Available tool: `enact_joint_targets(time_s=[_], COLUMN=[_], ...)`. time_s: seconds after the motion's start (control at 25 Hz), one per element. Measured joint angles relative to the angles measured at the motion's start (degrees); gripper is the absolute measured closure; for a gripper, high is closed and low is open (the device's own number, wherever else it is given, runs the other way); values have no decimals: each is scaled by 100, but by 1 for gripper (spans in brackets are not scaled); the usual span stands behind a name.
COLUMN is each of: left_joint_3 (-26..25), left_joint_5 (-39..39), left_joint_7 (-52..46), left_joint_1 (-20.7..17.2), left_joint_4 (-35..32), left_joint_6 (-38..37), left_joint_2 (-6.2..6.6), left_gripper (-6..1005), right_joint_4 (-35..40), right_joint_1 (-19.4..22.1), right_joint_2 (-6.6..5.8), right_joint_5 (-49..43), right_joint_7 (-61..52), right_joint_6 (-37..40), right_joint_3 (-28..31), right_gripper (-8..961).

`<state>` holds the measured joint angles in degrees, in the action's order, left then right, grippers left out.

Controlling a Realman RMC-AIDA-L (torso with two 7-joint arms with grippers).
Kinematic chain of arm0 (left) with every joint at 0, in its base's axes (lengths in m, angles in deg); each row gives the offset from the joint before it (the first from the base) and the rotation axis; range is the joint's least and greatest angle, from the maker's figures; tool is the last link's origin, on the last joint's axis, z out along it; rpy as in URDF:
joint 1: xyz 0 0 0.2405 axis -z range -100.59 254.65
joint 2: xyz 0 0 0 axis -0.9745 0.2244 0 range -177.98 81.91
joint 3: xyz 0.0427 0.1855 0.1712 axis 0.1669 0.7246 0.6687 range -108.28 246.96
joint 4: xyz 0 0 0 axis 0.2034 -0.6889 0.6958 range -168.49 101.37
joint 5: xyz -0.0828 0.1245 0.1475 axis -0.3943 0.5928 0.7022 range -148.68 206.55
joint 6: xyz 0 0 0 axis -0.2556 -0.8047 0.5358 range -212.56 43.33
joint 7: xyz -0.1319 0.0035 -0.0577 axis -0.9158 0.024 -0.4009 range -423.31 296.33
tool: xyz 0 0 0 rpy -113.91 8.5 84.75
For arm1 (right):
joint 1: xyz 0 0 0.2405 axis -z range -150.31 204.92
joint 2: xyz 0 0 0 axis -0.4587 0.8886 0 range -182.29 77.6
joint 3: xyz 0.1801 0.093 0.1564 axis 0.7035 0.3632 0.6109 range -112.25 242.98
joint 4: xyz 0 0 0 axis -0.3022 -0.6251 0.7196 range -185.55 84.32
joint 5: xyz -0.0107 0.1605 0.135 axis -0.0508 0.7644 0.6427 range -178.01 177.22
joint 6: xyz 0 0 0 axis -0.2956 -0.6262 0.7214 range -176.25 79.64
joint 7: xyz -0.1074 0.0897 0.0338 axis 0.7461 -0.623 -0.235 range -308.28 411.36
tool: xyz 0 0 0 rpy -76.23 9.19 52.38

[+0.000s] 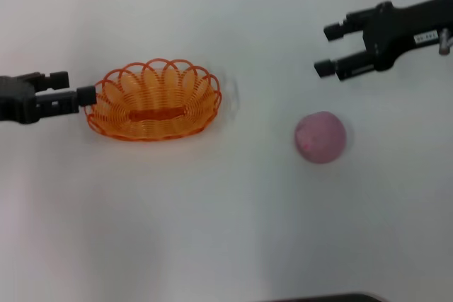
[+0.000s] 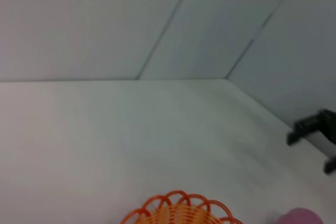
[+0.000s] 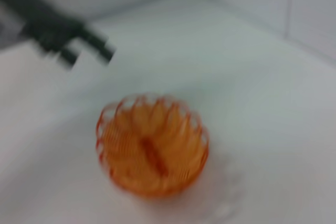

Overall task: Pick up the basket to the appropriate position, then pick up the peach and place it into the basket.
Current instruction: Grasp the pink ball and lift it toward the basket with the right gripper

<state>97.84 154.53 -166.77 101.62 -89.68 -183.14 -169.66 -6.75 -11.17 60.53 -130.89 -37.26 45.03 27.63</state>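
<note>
No text, number or brand can be read anywhere in these views. The only sign of lettering is a small white label [image 1: 427, 35] on the black body of the right arm, behind the right tool [image 1: 328, 49], toward the far right corner of the desk [image 1: 212, 231]; its dark marks are too small to make out.

— What sort of place is this?
— A bare test booth, it seems: a plain white worktop [image 2: 131, 129] closed in by pale wall panels [image 2: 79, 19], their seams running across the upper frame of the left wrist view.
</note>
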Motion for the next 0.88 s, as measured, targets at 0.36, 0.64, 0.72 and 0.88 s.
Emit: enact_joint_targets(time_s=[0.36, 0.64, 0.72, 0.88], left_joint_3=[-84, -203, -204, -197], left_joint_5=[-63, 51, 67, 72], left_joint_7=[1827, 2176, 2197, 2207], left_joint_1=[-648, -824, -834, -783], left_joint_4=[208, 577, 611, 726], left_joint_6=[-630, -368, -272, -153], left_joint_2=[-272, -258, -259, -238], left_gripper=[142, 144, 142, 141], right_joint_4=[0, 372, 665, 903], right_joint_1=[80, 82, 68, -139], right_joint_2=[118, -116, -117, -38], right_joint_5=[813, 669, 344, -433], right_joint_7=[-716, -1025, -1180, -1339], right_joint_6=[-723, -138, 137, 603], right_joint_3=[487, -95, -319, -626], right_gripper=[124, 123, 123, 124])
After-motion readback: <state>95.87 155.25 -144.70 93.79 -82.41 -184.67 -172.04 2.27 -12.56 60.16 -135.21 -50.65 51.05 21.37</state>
